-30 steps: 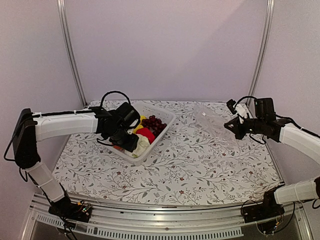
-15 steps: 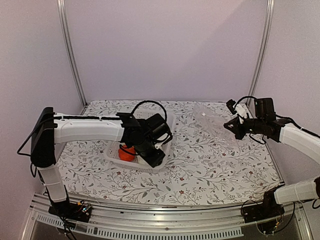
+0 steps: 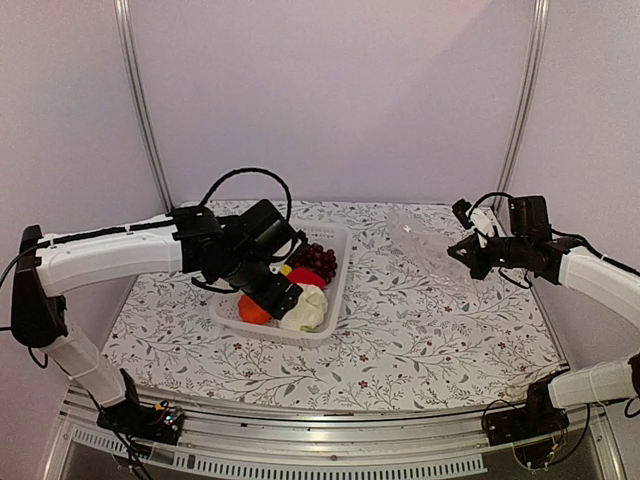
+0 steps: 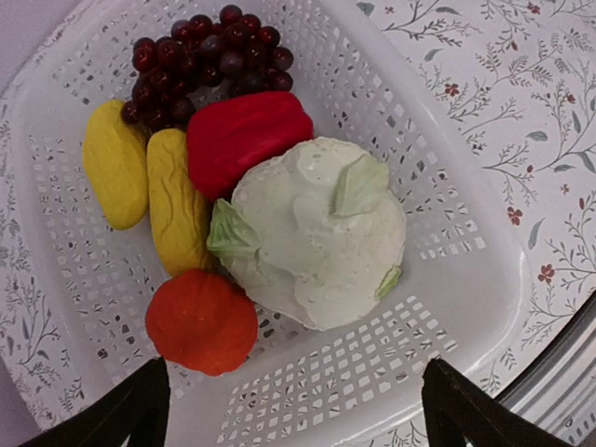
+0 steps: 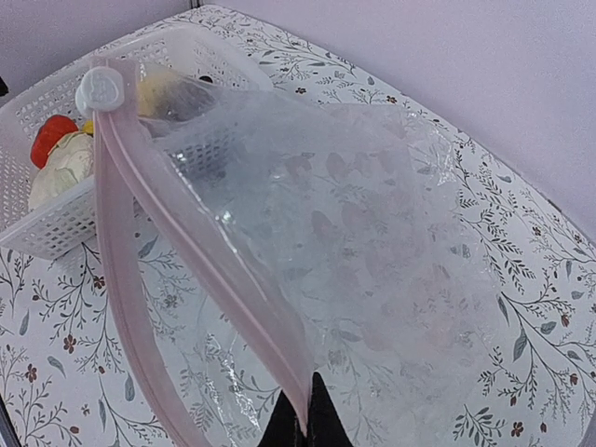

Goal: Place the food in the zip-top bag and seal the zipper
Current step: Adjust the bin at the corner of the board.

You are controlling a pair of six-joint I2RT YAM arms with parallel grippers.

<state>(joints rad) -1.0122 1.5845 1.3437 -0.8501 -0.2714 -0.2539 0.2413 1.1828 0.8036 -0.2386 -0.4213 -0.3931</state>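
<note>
L tool (image 4: 293, 391) spread over basket (image 4: 447, 317); R tool (image 5: 303, 421) pinches bag (image 5: 372, 251) edge, prob aloft

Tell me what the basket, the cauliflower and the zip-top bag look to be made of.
The basket: rigid moulded plastic, translucent white, slightly glossy, with a regular grid of holes. The cauliflower: probably plastic or foam, matte, with smooth moulded lumps. The zip-top bag: thin clear plastic film, shiny and crinkled; the patterned table shows through it.

Toy food (image 4: 317, 233) lies heaped in the basket (image 4: 466, 307); clear zip-top bag (image 5: 372, 233) is lifted, mouth open.
</note>
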